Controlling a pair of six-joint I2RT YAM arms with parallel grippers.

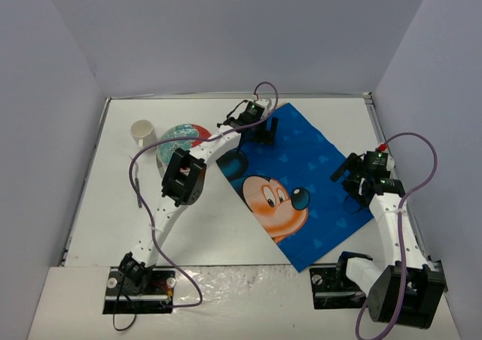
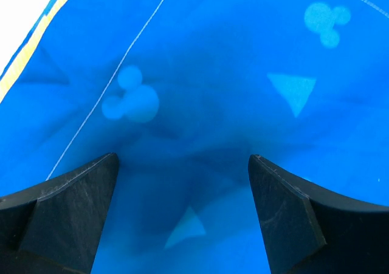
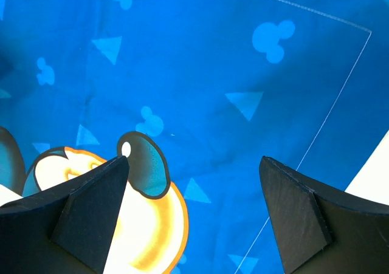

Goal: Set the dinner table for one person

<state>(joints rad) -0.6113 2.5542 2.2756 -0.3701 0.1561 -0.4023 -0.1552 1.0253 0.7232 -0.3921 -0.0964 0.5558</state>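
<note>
The white dinner table carries a blue cartoon-mouse placemat lying askew right of the middle. My left gripper is open and empty, low over the placemat's far left corner. In the left wrist view only blue cloth lies between its jaws. My right gripper is open and empty above the placemat's right part. In the right wrist view it hangs over the cloth near the mouse's black nose.
A colourful plate and a white cup stand at the far left of the table. A thin utensil lies in front of the cup. Lavender walls close in three sides. Bare table shows at the placemat's edge.
</note>
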